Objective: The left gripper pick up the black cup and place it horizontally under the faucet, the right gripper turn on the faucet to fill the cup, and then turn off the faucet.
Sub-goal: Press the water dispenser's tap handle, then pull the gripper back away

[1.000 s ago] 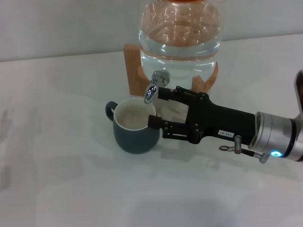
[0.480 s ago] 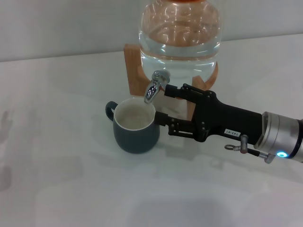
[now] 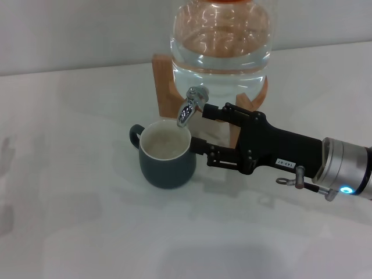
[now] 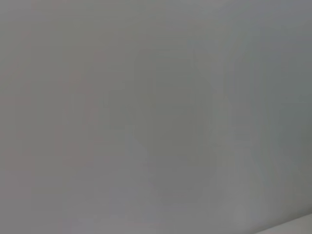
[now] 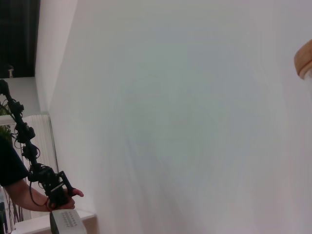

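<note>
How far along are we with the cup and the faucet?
Placing looks done: the dark teal cup stands upright on the table under the faucet spout, and the left hand is out of view. In hand: the right hand is open beside the faucet, one finger near the lever, the other by the cup's rim. No stream of water shows, and I cannot tell the cup's fill level. Left to do: confirm the fill and that the lever is shut.

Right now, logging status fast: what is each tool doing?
Left tool: not in view.
Right tool: open, holding nothing, beside the faucet and dark teal cup.
</note>
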